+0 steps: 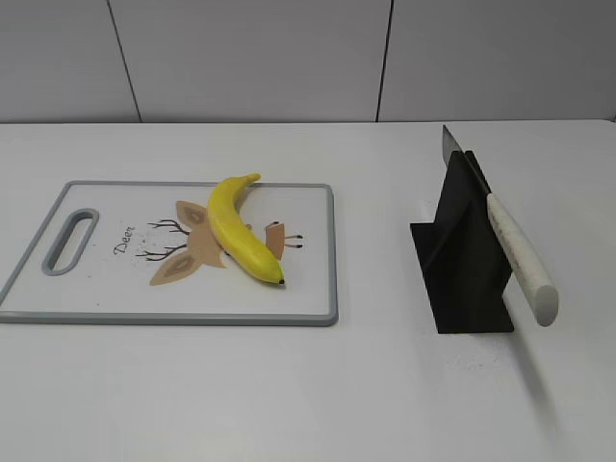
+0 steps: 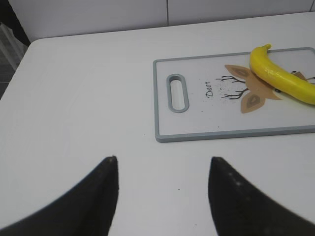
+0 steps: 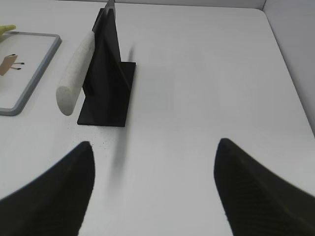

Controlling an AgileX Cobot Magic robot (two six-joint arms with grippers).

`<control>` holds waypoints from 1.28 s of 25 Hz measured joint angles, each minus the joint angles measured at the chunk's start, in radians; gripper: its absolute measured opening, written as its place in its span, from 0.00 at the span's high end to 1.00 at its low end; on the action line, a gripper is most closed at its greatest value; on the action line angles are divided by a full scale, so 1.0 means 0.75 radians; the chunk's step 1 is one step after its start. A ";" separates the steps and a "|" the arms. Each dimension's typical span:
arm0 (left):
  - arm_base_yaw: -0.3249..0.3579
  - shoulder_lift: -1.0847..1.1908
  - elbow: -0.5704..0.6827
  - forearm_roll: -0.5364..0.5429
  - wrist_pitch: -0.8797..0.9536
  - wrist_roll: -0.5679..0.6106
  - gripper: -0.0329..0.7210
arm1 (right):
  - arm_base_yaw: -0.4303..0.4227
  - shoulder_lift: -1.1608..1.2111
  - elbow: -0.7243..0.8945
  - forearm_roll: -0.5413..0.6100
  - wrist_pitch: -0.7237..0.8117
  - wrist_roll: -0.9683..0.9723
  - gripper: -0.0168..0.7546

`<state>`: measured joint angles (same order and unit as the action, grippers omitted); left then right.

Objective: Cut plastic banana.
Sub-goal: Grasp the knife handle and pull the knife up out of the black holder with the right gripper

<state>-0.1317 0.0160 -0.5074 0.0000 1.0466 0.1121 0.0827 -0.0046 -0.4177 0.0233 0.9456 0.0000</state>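
A yellow plastic banana [image 1: 241, 229] lies whole on a white cutting board with a grey rim [image 1: 332, 260]; it also shows in the left wrist view [image 2: 280, 81] on the board [image 2: 162, 136]. A knife with a white handle [image 1: 520, 258] rests in a black stand [image 1: 462, 260], its handle pointing toward the front; it shows in the right wrist view too [image 3: 74, 73]. My left gripper [image 2: 162, 160] is open and empty over bare table, left of and nearer than the board. My right gripper [image 3: 155, 143] is open and empty, in front of and right of the stand [image 3: 108, 83]. Neither gripper shows in the exterior view.
The white table [image 1: 385, 385] spreads around the board and stand. A grey panelled wall [image 1: 289, 58] runs behind it. The table's left edge [image 2: 15, 73] and right edge [image 3: 290, 73] show in the wrist views.
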 joint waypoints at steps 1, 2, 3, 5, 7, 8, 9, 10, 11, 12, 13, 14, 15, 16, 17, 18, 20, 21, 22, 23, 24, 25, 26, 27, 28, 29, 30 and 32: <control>0.000 0.000 0.000 0.000 0.000 0.000 0.22 | 0.000 0.000 0.000 0.000 0.000 0.000 0.21; 0.000 0.000 0.000 0.000 0.000 0.000 0.22 | 0.000 0.000 0.000 0.000 0.000 0.000 0.21; 0.000 0.000 0.000 0.000 0.000 0.000 0.22 | 0.000 0.000 0.000 0.000 0.000 0.000 0.21; 0.000 0.000 0.000 0.000 0.000 0.000 0.22 | 0.000 0.000 0.000 0.000 0.000 0.000 0.21; 0.000 0.000 0.000 0.000 0.000 0.000 0.22 | 0.000 0.000 0.000 0.000 0.000 0.000 0.21; 0.000 0.000 0.000 0.000 0.000 0.000 0.22 | 0.000 0.000 0.000 0.000 0.000 0.000 0.21; 0.000 0.000 0.000 0.000 0.000 0.000 0.22 | 0.000 0.000 0.000 0.000 0.000 0.000 0.21; 0.000 0.000 0.000 0.000 0.000 0.000 0.22 | 0.000 0.000 0.000 0.000 0.000 0.000 0.21; 0.000 0.000 0.000 0.000 0.000 0.000 0.22 | 0.000 0.000 0.000 0.000 0.000 0.000 0.21; 0.000 0.000 0.000 0.000 0.000 0.000 0.22 | 0.000 0.000 0.000 0.000 0.000 0.000 0.21; 0.000 0.000 0.000 0.000 0.000 0.000 0.22 | 0.000 0.000 0.000 0.000 0.000 0.000 0.21; 0.000 0.000 0.000 0.000 0.000 0.000 0.22 | 0.000 0.000 0.000 0.000 0.000 0.000 0.21; 0.000 0.000 0.000 0.000 0.000 0.000 0.22 | 0.000 0.000 0.000 0.000 0.000 0.000 0.21; 0.000 0.000 0.000 0.000 0.000 0.000 0.22 | 0.000 0.000 0.000 0.000 0.000 0.000 0.21; 0.000 0.000 0.000 0.000 0.000 0.000 0.22 | 0.000 0.000 0.000 0.000 0.000 0.000 0.21; 0.000 0.000 0.000 0.000 0.000 0.000 0.22 | 0.000 0.000 0.000 0.000 0.000 0.000 0.21; 0.000 0.000 0.000 0.000 0.000 0.000 0.22 | 0.000 0.000 0.000 0.000 0.000 0.000 0.21; 0.000 0.000 0.000 0.000 0.000 0.000 0.22 | 0.000 0.000 0.000 0.000 0.000 0.000 0.21; 0.000 0.000 0.000 0.000 0.000 0.000 0.22 | 0.000 0.000 0.000 0.000 0.000 0.000 0.21; 0.000 0.000 0.000 0.000 0.000 0.000 0.22 | 0.000 0.000 0.000 0.000 0.000 0.000 0.21; 0.000 0.000 0.000 0.000 0.000 0.000 0.22 | 0.000 0.000 0.000 0.000 0.000 0.000 0.21; 0.000 0.000 0.000 0.000 0.000 0.000 0.22 | 0.000 0.000 0.000 0.000 0.000 0.000 0.21; 0.000 0.000 0.000 0.000 0.000 0.000 0.22 | 0.000 0.000 0.000 0.000 0.000 0.000 0.21; 0.000 0.000 0.000 0.000 0.000 0.000 0.22 | 0.000 0.000 0.000 0.000 0.000 0.000 0.21; 0.000 0.000 0.000 0.000 0.000 0.000 0.22 | 0.000 0.000 0.000 0.000 0.000 0.000 0.21; 0.000 0.000 0.000 0.000 0.000 0.000 0.22 | 0.000 0.000 0.000 0.000 0.000 0.000 0.21; 0.000 0.000 0.000 0.000 0.000 0.000 0.22 | 0.000 0.000 0.000 0.000 0.000 0.000 0.21; 0.000 0.000 0.000 0.000 0.000 0.000 0.22 | 0.000 0.000 0.000 0.000 0.000 0.000 0.21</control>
<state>-0.1317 0.0160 -0.5074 0.0000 1.0466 0.1121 0.0827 -0.0046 -0.4177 0.0233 0.9456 0.0000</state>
